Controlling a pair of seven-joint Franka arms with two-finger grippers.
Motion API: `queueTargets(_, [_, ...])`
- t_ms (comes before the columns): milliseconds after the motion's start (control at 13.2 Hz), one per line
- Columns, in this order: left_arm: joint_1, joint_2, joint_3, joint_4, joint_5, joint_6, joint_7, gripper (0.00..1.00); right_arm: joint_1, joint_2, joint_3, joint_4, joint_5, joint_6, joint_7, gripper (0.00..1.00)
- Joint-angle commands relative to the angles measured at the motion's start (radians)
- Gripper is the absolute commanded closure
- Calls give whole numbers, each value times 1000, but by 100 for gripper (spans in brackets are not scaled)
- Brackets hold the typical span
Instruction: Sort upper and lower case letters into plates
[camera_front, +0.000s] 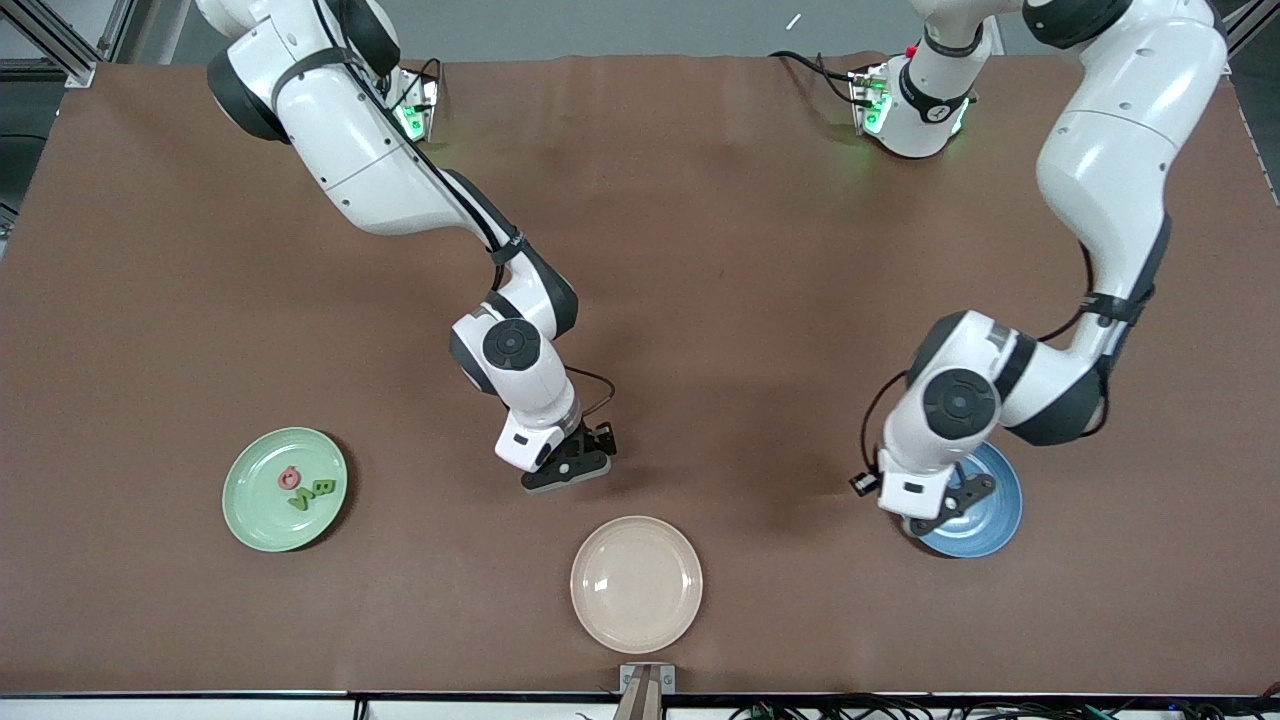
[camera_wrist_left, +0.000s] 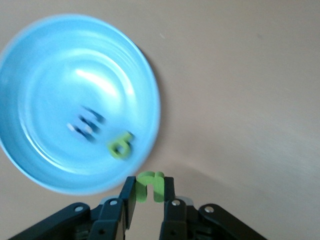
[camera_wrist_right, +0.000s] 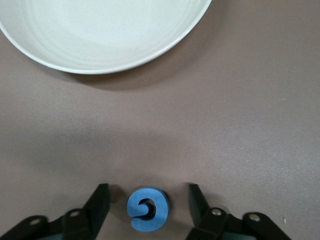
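Observation:
The blue plate (camera_front: 992, 512) lies toward the left arm's end and holds a green letter (camera_wrist_left: 121, 145) and a dark letter (camera_wrist_left: 87, 125). My left gripper (camera_front: 945, 505) (camera_wrist_left: 149, 184) hangs over that plate's rim, shut on a green lowercase-looking letter (camera_wrist_left: 150, 186). The mint green plate (camera_front: 262, 515) lies toward the right arm's end and holds a pink letter (camera_front: 290, 478) and two green letters (camera_front: 312, 493). My right gripper (camera_front: 568, 468) (camera_wrist_right: 148, 192) is open, low over the table, with a blue curled letter (camera_wrist_right: 147, 208) lying between its fingers, untouched.
A cream-beige plate (camera_front: 636, 582) (camera_wrist_right: 100, 35) lies empty near the table's front edge, nearer to the front camera than the right gripper. The brown table mat (camera_front: 700, 250) is bare across the middle.

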Motion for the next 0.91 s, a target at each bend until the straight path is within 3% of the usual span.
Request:
queueTargets(0, [61, 4, -9, -3, 6, -17, 131, 100, 19, 10, -12, 7, 1, 10, 16, 43])
queueTargets(226, [112, 20, -9, -6, 4, -15, 217, 86, 19, 8, -12, 4, 5, 7, 17, 62])
queueTargets(302, [120, 22, -7, -6, 2, -12, 222, 76, 18, 7, -12, 2, 6, 6, 17, 69])
queueTargets(377, [129, 22, -7, -11, 4, -12, 242, 60, 15, 5, -12, 2, 8, 6, 20, 75])
queueTargets(453, [134, 19, -7, -13, 2, -13, 257, 4, 15, 5, -12, 1, 9, 6, 34, 81])
queueTargets(528, [144, 13, -9, -13, 2, -14, 257, 0, 15, 5, -12, 1, 9, 4, 48, 87])
queueTargets(830, [148, -19, -75, -2, -7, -46, 248, 0, -28, -30, -8, 8, 20, -52, 43, 96])
